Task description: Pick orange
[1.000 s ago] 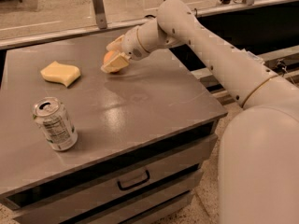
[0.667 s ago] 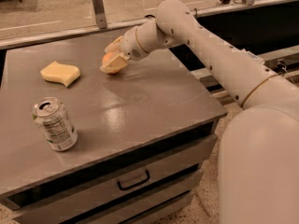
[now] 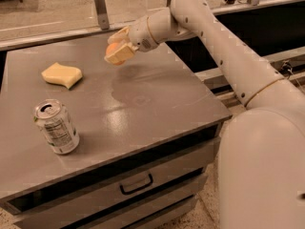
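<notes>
The orange (image 3: 111, 48) is a small round fruit, mostly hidden between the fingers of my gripper (image 3: 117, 50). The gripper is shut on it and holds it a little above the far middle of the grey table top (image 3: 157, 94). Only the left part of the orange's skin shows. My white arm reaches in from the right, over the table's far right corner.
A pale yellow wavy-edged sponge (image 3: 61, 75) lies at the far left of the table. A drinks can (image 3: 56, 127) stands upright near the front left. A drawer with a dark handle (image 3: 136, 184) is below the front edge. A rail runs behind the table.
The gripper has risen a little off the table with the orange in it. The sponge and the can have not moved.
</notes>
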Controlling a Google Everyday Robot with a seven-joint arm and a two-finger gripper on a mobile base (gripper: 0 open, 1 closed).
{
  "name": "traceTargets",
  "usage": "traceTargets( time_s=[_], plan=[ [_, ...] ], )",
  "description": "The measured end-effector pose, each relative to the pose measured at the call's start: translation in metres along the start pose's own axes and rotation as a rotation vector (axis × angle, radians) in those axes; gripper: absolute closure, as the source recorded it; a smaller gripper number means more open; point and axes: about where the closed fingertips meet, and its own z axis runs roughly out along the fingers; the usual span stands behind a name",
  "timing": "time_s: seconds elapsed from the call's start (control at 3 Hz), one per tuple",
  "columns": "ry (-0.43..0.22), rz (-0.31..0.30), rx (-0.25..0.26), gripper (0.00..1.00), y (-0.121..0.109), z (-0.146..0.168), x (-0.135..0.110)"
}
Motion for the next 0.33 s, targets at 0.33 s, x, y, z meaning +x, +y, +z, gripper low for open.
traceTargets(
  time_s=[0.33],
  plan=[
    [-0.015,-0.015,0.002,1.0,-0.0044,-0.0097,-0.0118]
  ],
)
